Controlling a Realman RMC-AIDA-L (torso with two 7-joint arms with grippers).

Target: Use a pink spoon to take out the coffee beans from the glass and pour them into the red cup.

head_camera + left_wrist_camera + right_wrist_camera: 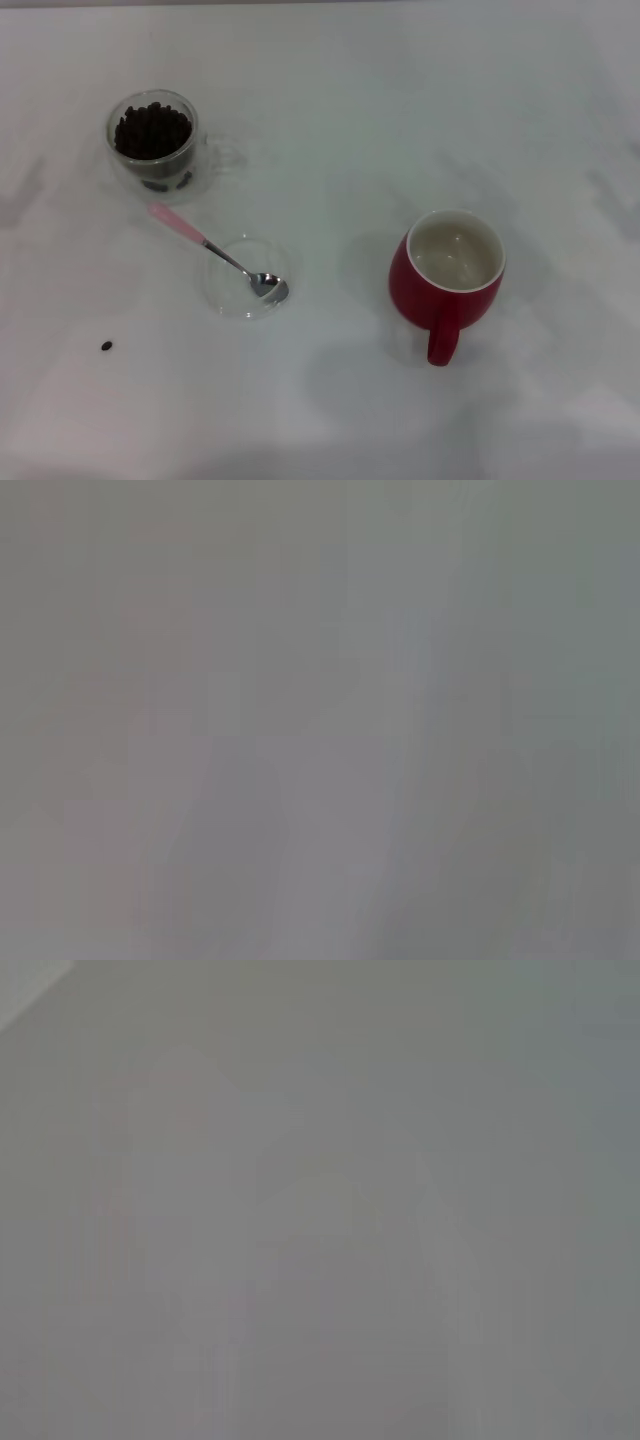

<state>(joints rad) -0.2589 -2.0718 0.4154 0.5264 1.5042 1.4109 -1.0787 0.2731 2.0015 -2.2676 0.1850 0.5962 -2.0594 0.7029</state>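
In the head view, the glass [155,145] stands at the back left, filled with coffee beans [152,130], its handle to the right. The pink spoon [215,255] lies in front of it, its metal bowl resting in a shallow clear glass dish [243,276] and its pink handle pointing back left. The red cup [447,275] stands at the right, empty, with its handle toward the front. Neither gripper shows in any view. Both wrist views show only plain grey surface.
One loose coffee bean [106,346] lies on the white table [330,120] at the front left.
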